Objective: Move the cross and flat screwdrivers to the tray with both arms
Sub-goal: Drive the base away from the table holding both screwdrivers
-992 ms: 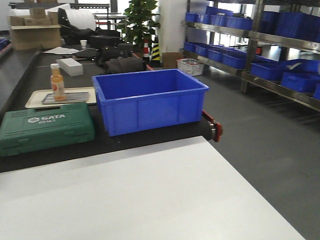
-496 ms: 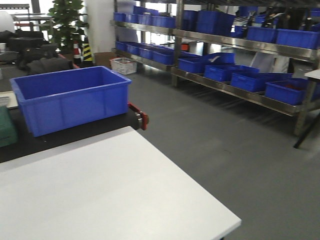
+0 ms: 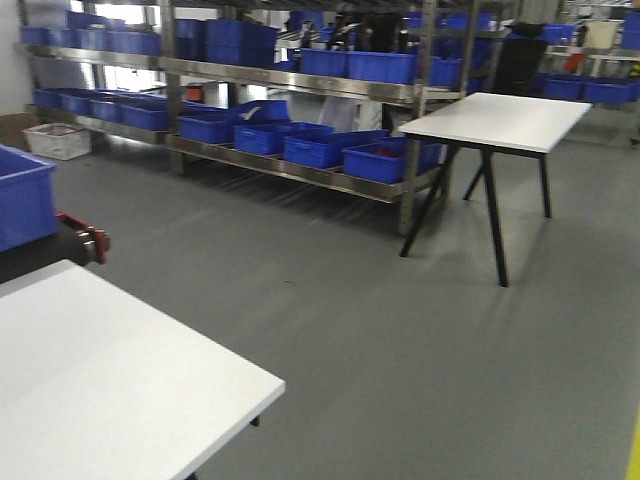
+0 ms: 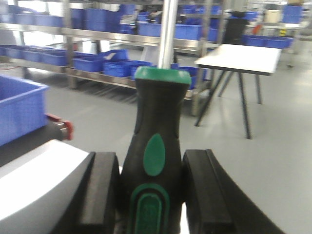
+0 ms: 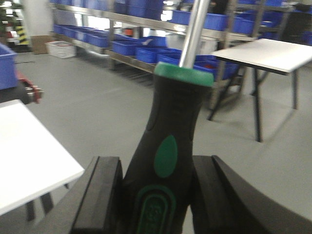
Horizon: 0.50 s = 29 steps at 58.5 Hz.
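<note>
My left claw (image 4: pixel 150 158) is closed on the left screwdriver (image 4: pixel 161 112); my two black fingers (image 4: pixel 100 195) press the thick black handle with its green inlay from either side, touching it; the handle stands upright, and the slim silver shaft rises from the green collar straight up in front of the steel rack (image 4: pixel 87 35) and off the top of the left wrist view. My right claw (image 5: pixel 156 163) is clamped on the right screwdriver (image 5: pixel 175 112) in the same manner, a finger against each flank of the handle; this one leans a little to the right, and its shaft slants up across the rack and out of the right wrist view. Both tips are cut off, so I cannot tell which driver is cross and which is flat.

In the front view the rack runs along the back of the room, its shelves loaded with blue bins (image 3: pixel 320 150); a white table on black legs (image 3: pixel 500 120) stands just in front of the rack's right end; the near white tabletop (image 3: pixel 100 370) lies well in front of the rack, at the lower left; between that tabletop and the rack, at the left edge, sits a lone blue crate (image 3: pixel 20 200) with a red-capped roller end (image 3: pixel 85 240) just beside it; bare grey floor (image 3: pixel 400 330) fills the ground in front of the rack.
</note>
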Available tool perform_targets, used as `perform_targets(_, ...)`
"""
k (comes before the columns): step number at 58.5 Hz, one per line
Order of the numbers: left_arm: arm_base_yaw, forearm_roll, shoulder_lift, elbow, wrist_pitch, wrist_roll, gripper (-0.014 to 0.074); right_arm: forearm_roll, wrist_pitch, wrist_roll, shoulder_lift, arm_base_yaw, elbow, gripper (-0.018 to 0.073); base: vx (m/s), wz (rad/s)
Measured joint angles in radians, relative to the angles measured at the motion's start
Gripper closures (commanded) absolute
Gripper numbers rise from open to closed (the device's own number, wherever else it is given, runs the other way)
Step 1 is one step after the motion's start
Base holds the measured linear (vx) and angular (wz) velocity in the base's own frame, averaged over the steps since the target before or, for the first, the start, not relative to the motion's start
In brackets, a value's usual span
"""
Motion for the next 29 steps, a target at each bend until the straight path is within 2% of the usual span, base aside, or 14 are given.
perform_targets(29,0.000,-0.002,0.000,0.000,0.000,0.000,0.0599,-0.001,0.001,0.000,-0.006,0.000,0.000,0.0567,-0.08,-0.77)
